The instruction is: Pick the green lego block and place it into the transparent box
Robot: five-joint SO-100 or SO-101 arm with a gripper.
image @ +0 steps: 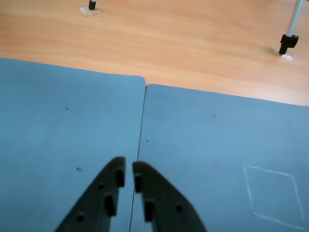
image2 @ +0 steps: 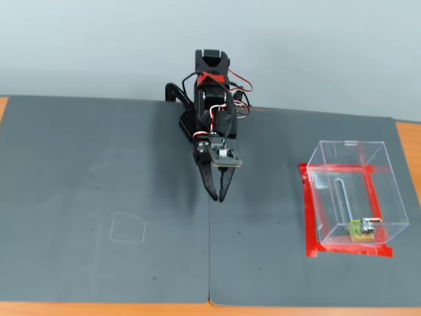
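My gripper hangs over the middle of the grey mat, near the seam between its two sheets, with its jaws together and nothing between them. The wrist view shows the two black fingers closed over the seam, the gripper empty. The transparent box stands on the mat to the right of the gripper in the fixed view, with red tape around its base. A small lime-green piece, the green lego block, lies inside the box near its front wall, beside a small metal fitting. The box and block are out of the wrist view.
A faint chalk square is drawn on the left mat sheet; it also shows in the wrist view. The wooden table lies beyond the mat edge, with a stand foot and another foot on it.
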